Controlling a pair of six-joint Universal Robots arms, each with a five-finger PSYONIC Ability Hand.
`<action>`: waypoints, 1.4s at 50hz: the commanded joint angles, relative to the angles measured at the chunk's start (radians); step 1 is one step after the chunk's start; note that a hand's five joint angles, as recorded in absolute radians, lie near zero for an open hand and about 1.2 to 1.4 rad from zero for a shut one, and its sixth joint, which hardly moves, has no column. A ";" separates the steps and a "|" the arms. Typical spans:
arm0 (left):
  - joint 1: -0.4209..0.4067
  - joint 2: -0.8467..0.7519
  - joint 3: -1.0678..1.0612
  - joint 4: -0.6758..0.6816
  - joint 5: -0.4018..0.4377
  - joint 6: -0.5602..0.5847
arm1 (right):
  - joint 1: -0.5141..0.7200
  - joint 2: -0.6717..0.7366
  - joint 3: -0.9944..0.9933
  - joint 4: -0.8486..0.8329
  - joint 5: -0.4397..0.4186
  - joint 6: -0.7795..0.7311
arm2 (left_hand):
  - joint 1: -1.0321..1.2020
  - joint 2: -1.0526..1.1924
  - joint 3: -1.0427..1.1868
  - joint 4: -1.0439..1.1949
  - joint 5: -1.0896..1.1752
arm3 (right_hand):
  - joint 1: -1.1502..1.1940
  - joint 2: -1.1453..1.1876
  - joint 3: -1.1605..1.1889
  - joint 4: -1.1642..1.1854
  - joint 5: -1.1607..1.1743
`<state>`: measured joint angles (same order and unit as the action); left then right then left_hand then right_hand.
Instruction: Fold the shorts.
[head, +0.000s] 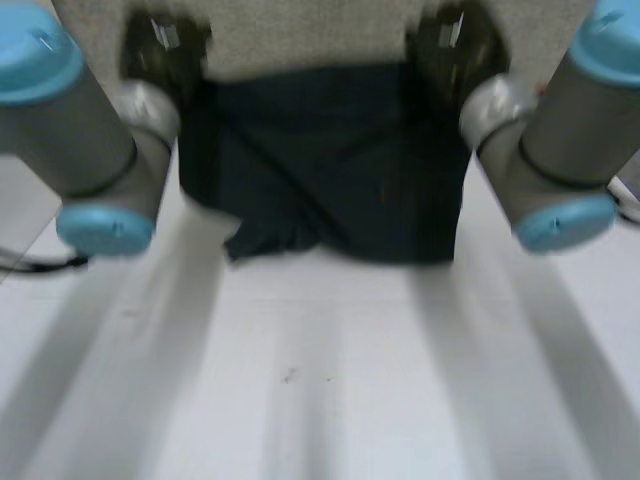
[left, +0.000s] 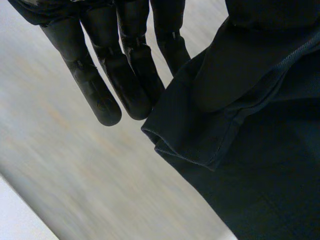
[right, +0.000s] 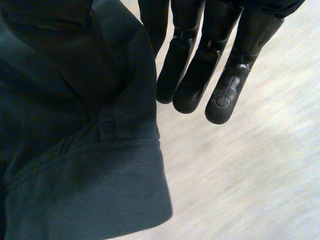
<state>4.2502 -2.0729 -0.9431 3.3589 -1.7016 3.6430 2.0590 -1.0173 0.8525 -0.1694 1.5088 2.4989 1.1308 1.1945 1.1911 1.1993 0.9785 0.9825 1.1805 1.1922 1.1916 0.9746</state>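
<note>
Ok, I see L robot hand (left: 125, 75) & R robot hand (right: 200, 75) each pinching shorts (head: 330, 160) corner, fingers straight; shorts spread btwn them over table (head: 320, 380).

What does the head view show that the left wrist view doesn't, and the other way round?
Head view: the left arm and right arm flanking the shorts, most of the outline visible, one near corner bunched. Left wrist view: the left hand close beside a rolled hem. Both: the dark shorts.
</note>
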 joint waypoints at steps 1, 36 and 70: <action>0.000 0.108 0.008 0.356 0.036 0.049 | 0.004 -0.106 -0.010 -0.282 -0.006 0.011 | 0.265 0.202 0.205 0.197 0.243 | 0.414 0.216 0.204 0.205 0.247; -0.108 0.166 -0.752 0.054 -0.021 -0.057 | -0.014 -0.053 0.642 0.252 -0.016 0.050 | 0.265 0.202 0.205 0.197 0.243 | 0.414 0.216 0.204 0.205 0.247; -0.174 0.375 -0.823 0.017 -0.024 -0.106 | -0.255 -0.431 1.178 0.013 -0.225 0.330 | 0.265 0.202 0.205 0.197 0.243 | -0.349 -0.546 -0.558 -0.558 -0.515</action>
<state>4.0913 -1.6985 -1.7848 3.3769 -1.7238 3.5568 1.7889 -1.4922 1.9667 -0.0142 1.3120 2.8158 1.1308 1.1973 1.1940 1.1995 0.9785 0.4205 0.4941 0.4950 0.4956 0.3095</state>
